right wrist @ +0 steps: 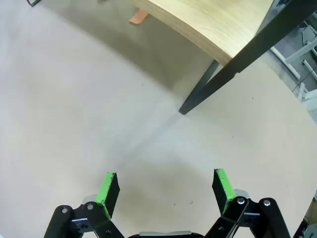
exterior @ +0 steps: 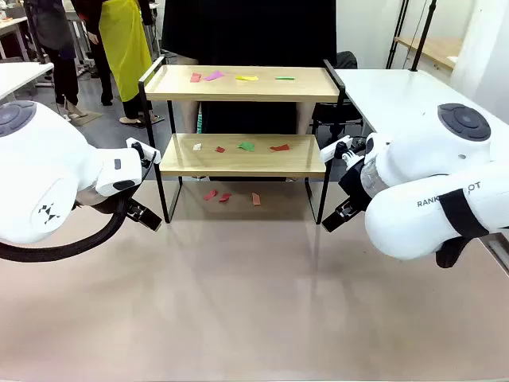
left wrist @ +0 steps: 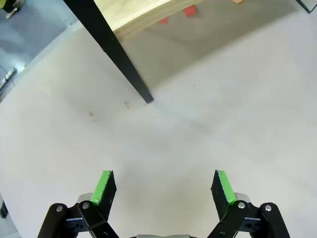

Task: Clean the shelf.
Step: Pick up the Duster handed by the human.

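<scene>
The beige table (exterior: pixel 254 302) carries the shelf (exterior: pixel 238 94), which stands on black legs toward the far side; its top board (exterior: pixel 310 79) holds four paper scraps (exterior: pixel 246 78) in a row (red, purple, yellow, green); the lower board (exterior: pixel 306 159) holds four more scraps (exterior: pixel 247 146), white, red, green, red; three reddish scraps (exterior: pixel 225 196) lie on the table beneath.

Both arms are glossy white with rounded shells; the left arm (exterior: pixel 44 179) has a grey round cap (exterior: pixel 14 115), a small black diamond mark (exterior: pixel 45 212) and a thick black cable (exterior: pixel 71 248) looping beneath it; the right arm (exterior: pixel 421 215) bears a like cap, dark lettering (exterior: pixel 449 195), seemingly part of a brand name, and a black strap (exterior: pixel 457 216); the left gripper (left wrist: pixel 163 183) and right gripper (right wrist: pixel 166 184) are black linkages with silver screws (left wrist: pixel 56 208) and bright green pads (left wrist: pixel 104 184).
</scene>
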Controlling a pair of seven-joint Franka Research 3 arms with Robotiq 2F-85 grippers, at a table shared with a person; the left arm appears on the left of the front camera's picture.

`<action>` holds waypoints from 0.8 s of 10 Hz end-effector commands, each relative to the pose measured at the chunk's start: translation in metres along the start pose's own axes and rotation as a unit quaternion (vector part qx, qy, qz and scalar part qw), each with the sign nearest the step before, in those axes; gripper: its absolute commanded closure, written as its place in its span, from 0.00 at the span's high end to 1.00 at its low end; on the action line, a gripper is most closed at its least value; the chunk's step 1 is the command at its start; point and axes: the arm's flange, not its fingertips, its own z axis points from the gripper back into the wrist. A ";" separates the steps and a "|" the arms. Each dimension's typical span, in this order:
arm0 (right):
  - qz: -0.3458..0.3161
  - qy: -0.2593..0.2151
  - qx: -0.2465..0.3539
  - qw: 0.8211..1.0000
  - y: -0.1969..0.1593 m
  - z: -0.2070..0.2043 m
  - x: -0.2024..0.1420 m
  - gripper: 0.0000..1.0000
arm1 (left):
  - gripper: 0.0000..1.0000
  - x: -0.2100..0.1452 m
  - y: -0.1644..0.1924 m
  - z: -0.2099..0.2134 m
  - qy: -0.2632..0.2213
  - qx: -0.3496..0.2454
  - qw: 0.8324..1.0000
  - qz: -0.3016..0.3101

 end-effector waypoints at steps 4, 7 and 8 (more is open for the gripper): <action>0.000 0.000 0.000 1.000 0.000 0.000 0.000 1.00 | 1.00 0.000 0.000 0.000 0.000 0.000 1.000 0.000; 0.000 0.000 0.000 1.000 0.000 0.000 0.000 1.00 | 1.00 0.000 0.000 0.000 0.000 0.000 1.000 0.000; 0.000 0.000 0.000 1.000 0.000 0.000 0.000 1.00 | 1.00 0.000 0.000 0.000 0.000 0.000 1.000 0.000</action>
